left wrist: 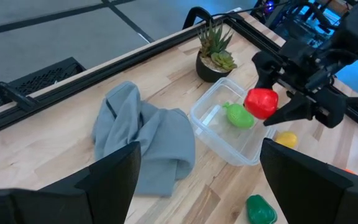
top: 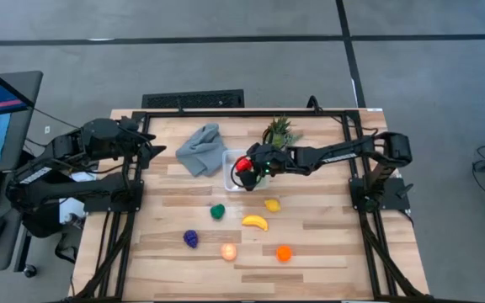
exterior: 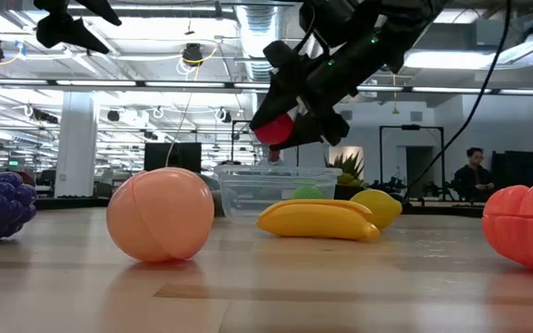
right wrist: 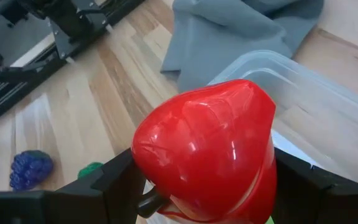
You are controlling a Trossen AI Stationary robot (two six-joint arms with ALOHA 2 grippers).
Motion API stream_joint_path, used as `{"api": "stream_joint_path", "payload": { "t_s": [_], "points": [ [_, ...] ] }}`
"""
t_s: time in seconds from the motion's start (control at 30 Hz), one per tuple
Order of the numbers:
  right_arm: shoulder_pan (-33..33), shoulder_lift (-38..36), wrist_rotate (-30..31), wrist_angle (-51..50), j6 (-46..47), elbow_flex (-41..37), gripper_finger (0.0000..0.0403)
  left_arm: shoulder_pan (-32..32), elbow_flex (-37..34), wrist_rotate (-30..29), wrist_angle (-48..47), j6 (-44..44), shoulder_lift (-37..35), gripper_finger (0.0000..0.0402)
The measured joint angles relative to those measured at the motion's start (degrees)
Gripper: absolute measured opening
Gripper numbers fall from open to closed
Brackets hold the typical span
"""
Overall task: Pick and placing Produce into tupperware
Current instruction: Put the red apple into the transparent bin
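Observation:
My right gripper [top: 247, 167] reaches in from the table's right and is shut on a red toy fruit [left wrist: 261, 102] above the clear tupperware [left wrist: 229, 146]. A light green fruit [left wrist: 239, 116] lies inside the tupperware. On the bare wood toward the near edge lie a dark green piece [top: 217, 211], a yellow lemon [top: 272, 204], a banana [top: 255, 221], purple grapes [top: 191, 238], a peach piece [top: 228, 251] and an orange piece [top: 284, 252]. My left gripper [top: 154, 151] waits open at the table's left, beyond the cloth. My right gripper pinches the red fruit [right wrist: 210, 143] between its two fingers [right wrist: 120, 177], one on either side of it. The fingers slant down from the table's right. The fruit is lifted clear, above the tupperware's rim [exterior: 248, 171].
A crumpled grey cloth [top: 200, 149] lies just left of the tupperware. A spiky potted plant [top: 280, 132] stands behind the tupperware, near the far edge. A black frame runs along the table's far edge and sides. A person is in the room behind the table.

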Motion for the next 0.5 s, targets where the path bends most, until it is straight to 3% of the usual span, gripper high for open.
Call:
{"api": "stream_joint_path", "payload": {
  "t_s": [0.23,0.5],
  "points": [
    [-2.1,0.0,0.0,0.0,0.0,0.0,0.0295,0.0,0.0,-1.2,0.0,0.4,0.0,0.0317],
    [-1.4,4.8,-2.4,0.9,-1.4,1.4,0.0295,0.0,0.0,-1.7,0.1,0.4,0.0,0.0317]
  ]
}}
